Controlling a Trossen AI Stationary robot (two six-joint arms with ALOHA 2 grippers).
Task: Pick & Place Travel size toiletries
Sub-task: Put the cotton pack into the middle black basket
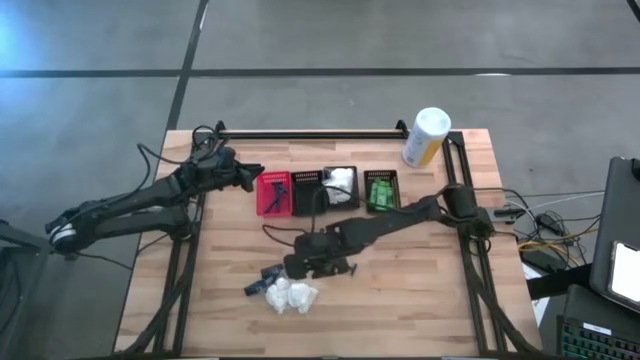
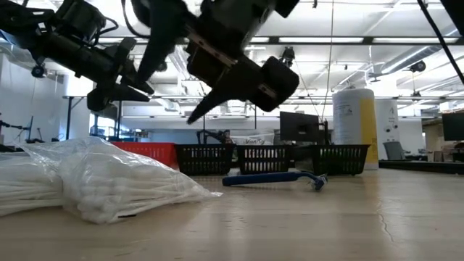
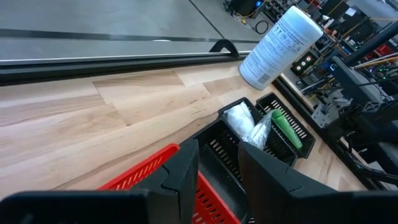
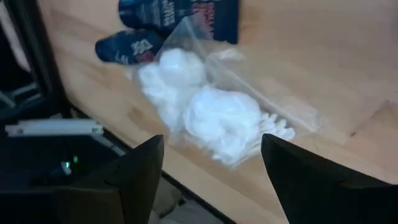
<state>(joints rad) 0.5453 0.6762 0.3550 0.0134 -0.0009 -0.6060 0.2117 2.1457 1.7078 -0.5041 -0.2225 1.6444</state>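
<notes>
I see my right end effector (image 4: 211,177) hovering part open and empty over crinkly clear-wrapped white bundles (image 4: 214,109) on the pale wood-plank tabletop (image 1: 420,290). My left end effector (image 3: 217,171), part open, hangs over a red mesh basket (image 3: 140,174).

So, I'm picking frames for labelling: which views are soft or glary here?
Right wrist view: soft all over, the white plastic-wrapped bundles nearly blown out. Low view: the bundles close to the lens are blurred and the ceiling lights glare. High view: a blue flare in its top left corner. Left wrist view: the sharpest.
</notes>
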